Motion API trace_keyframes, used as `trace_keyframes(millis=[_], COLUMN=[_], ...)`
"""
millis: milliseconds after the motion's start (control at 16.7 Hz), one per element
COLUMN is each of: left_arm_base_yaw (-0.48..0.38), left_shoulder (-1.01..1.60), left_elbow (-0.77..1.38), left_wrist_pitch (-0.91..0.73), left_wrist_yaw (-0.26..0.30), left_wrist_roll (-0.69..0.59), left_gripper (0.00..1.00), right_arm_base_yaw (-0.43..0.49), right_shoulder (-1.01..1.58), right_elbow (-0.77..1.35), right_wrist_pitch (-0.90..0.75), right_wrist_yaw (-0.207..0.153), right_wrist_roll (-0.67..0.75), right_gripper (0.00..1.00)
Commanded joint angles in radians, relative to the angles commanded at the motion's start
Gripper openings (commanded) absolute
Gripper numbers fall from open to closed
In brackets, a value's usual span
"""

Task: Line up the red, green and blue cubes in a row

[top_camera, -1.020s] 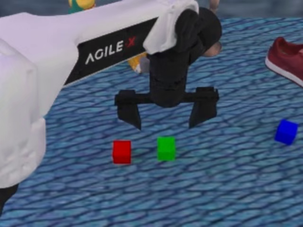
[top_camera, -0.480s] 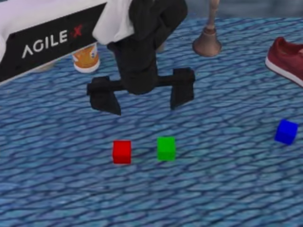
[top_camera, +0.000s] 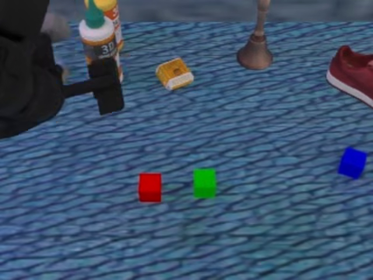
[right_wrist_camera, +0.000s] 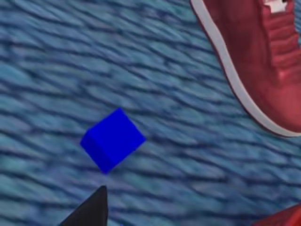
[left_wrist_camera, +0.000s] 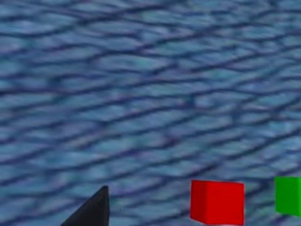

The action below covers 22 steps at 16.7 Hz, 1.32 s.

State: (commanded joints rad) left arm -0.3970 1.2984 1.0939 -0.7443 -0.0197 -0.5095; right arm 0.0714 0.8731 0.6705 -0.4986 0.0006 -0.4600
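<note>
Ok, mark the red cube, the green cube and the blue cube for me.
red cube (top_camera: 150, 187), top view, centre of its visible face.
green cube (top_camera: 204, 182), top view, centre of its visible face.
blue cube (right_wrist_camera: 113, 140), right wrist view, middle of its upper face.

Glossy plastic-looking red cube (top_camera: 150, 187), green cube (top_camera: 204, 182), blue cube (top_camera: 352, 162).

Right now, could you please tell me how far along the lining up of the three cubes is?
Two look placed: the red cube and green cube sit side by side, apart, near the table's middle. Nothing is in hand: the left gripper is up at the far left beside the bottle, holding nothing. Left to do: the blue cube sits off at the right, near the shoe, and must join the row.
</note>
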Motion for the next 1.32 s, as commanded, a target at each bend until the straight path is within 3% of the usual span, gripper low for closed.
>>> trace_keyframes(millis=[360, 720, 960, 1320], left_arm_base_yaw=[0.211, 0.364, 0.413, 0.417], left_shoulder=[-0.626, -1.126, -1.284, -1.298], left_elbow=[-0.533, -0.946, -1.082, -1.094], left_wrist_pitch=[0.352, 0.637, 0.735, 0.744], left_wrist_yaw=[0.007, 0.017, 0.020, 0.020], left_wrist_roll=[0.218, 0.423, 0.502, 0.510], left_gripper=[1.00, 1.00, 1.00, 1.00], right_arm_base_yaw=[0.035, 0.061, 0.070, 0.065], right_shoulder=[0.574, 0.948, 1.068, 1.083], right_elbow=[0.382, 0.683, 0.787, 0.799], right_wrist_pitch=[-0.307, -0.520, -0.582, -0.588], right_wrist_yaw=[0.003, 0.002, 0.001, 0.001], right_wrist_roll=[-0.273, -0.475, -0.540, -0.548], right_gripper=[1.00, 1.00, 1.00, 1.00])
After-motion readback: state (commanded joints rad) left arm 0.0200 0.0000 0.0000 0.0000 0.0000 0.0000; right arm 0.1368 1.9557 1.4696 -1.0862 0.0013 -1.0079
